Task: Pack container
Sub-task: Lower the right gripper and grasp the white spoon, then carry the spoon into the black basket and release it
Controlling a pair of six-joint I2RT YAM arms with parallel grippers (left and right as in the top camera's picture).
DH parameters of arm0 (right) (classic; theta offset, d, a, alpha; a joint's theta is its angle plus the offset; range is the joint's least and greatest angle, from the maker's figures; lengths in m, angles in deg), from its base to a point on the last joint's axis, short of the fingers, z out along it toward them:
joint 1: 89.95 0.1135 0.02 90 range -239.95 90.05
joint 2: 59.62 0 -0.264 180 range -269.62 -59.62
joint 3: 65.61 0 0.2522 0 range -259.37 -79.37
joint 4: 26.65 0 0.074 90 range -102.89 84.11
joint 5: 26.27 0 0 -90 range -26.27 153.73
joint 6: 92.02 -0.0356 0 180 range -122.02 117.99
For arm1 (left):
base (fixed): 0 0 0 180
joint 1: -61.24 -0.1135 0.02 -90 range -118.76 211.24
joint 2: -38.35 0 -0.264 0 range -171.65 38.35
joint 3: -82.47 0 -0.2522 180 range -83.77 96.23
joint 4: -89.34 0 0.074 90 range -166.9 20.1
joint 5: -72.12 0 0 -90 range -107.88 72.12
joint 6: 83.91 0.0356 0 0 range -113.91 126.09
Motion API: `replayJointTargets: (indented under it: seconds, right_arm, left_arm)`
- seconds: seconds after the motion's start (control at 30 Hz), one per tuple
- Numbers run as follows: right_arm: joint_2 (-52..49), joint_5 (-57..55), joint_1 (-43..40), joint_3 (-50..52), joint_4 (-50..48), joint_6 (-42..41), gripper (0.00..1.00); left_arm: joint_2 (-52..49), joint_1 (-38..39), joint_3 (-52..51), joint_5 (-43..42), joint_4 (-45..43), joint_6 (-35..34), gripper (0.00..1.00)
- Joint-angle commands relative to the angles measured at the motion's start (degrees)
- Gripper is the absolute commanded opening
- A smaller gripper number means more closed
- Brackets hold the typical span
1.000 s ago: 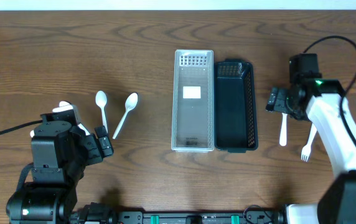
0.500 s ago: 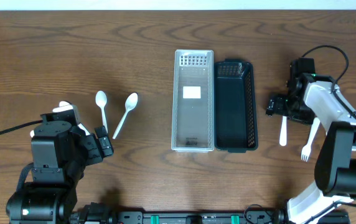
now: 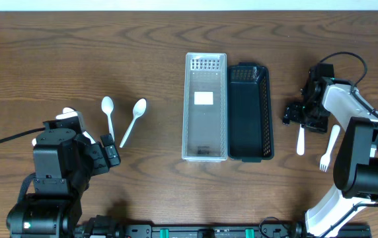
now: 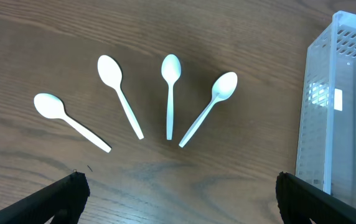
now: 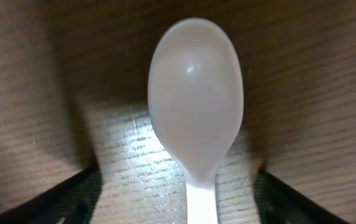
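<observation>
One white plastic spoon (image 5: 195, 93) lay on the brown wooden table (image 3: 76, 53) directly under the right claw (image 5: 178, 190), bowl upward and pointing away from the wrist, its neck running back between the two dark fingers (image 5: 72, 196). Those fingers stood apart, one on each side of the neck, with bare wood showing between each of them and the plastic, so nothing was clamped yet. A white plastic fork (image 3: 326, 149) lay just beside that claw, on the side away from the table's middle. The clear slotted plastic container (image 3: 205, 132) and the black slotted plastic basket (image 3: 248, 132) touching it sat well apart from the claw, toward the table's middle, and both looked empty.

The left claw (image 4: 181, 190) hung with its fingers spread wide and nothing between them; ahead of it lay a fan of four white plastic spoons (image 4: 170, 93), untouched.

The step in hand looked to be the first pick-up, with packing barely begun. The next move probably called for pinching the thin neck squarely, since a flat, light spoon could skid or tip on the wood, then lifting it clear and carrying it toward the middle to lie lengthwise in one of the two bins; which bin was meant could not be told
</observation>
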Motion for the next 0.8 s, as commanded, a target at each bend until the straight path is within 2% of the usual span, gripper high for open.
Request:
replayJointTargets:
  seconds: [0.0, 0.07, 0.17, 0.27, 0.33, 0.53, 0.77]
  right_arm:
    - [-3.5, -0.3, -0.3, 0.6, -0.4, 0.1, 0.68]
    - [-3.5, -0.3, -0.3, 0.6, -0.3, 0.1, 0.59]
    - [-3.5, -0.3, -0.3, 0.6, -0.2, 0.1, 0.55]
    - [-3.5, -0.3, -0.3, 0.6, 0.0, 0.1, 0.39]
    - [-3.5, -0.3, -0.3, 0.6, 0.1, 0.1, 0.31]
    - [-3.5, -0.3, -0.3, 0.6, 0.1, 0.1, 0.23]
    - [-2.3, -0.3, -0.2, -0.1, 1.0, 0.1, 0.07]
  left_arm:
    - [-0.2, -0.1, 0.9, 0.3, 0.2, -0.6, 0.98]
    - [-0.2, -0.1, 0.9, 0.3, 0.2, -0.6, 0.98]
    - [-0.2, -0.1, 0.9, 0.3, 0.2, -0.6, 0.98]
    - [-0.2, -0.1, 0.9, 0.3, 0.2, -0.6, 0.98]
    - [-0.2, -0.1, 0.9, 0.3, 0.2, -0.6, 0.98]
    - [-0.2, -0.1, 0.9, 0.3, 0.2, -0.6, 0.98]
    - [-0.2, -0.1, 0.9, 0.3, 0.2, -0.6, 0.98]
